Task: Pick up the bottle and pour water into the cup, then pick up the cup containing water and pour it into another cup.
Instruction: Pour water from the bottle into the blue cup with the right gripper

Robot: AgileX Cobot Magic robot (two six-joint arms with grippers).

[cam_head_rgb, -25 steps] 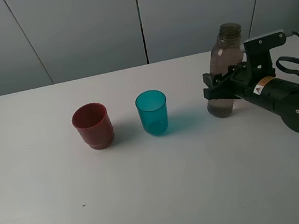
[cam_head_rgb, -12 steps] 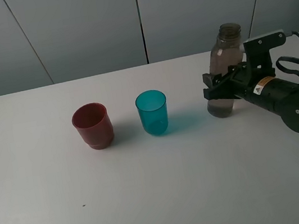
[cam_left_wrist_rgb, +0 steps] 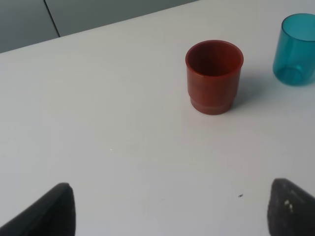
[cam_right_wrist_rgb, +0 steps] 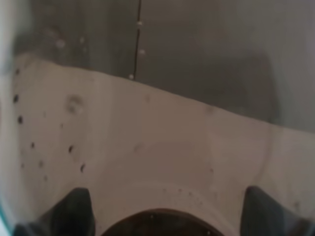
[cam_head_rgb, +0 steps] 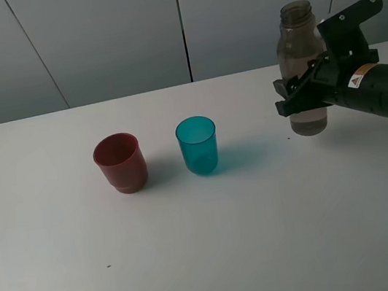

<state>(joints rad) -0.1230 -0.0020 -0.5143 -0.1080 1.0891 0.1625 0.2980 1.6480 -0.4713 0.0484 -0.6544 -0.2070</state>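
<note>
The right gripper (cam_head_rgb: 287,98) pinches the bottle (cam_head_rgb: 299,47) at mid-body. It is upright, well right of the cup (cam_head_rgb: 198,145). The left gripper (cam_left_wrist_rgb: 172,211) has its jaws spread, empty. The bottle is judged light, smooth and thin-walled, so a mid-body hold suits it.

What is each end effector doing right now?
Left end effector: open, holding nothing.
Right end effector: closed on the bottle, held upright.

High view overlooks table (cam_head_rgb: 268,237); left wrist shares red cup (cam_left_wrist_rgb: 214,78); right wrist against bottle (cam_right_wrist_rgb: 147,147).
</note>
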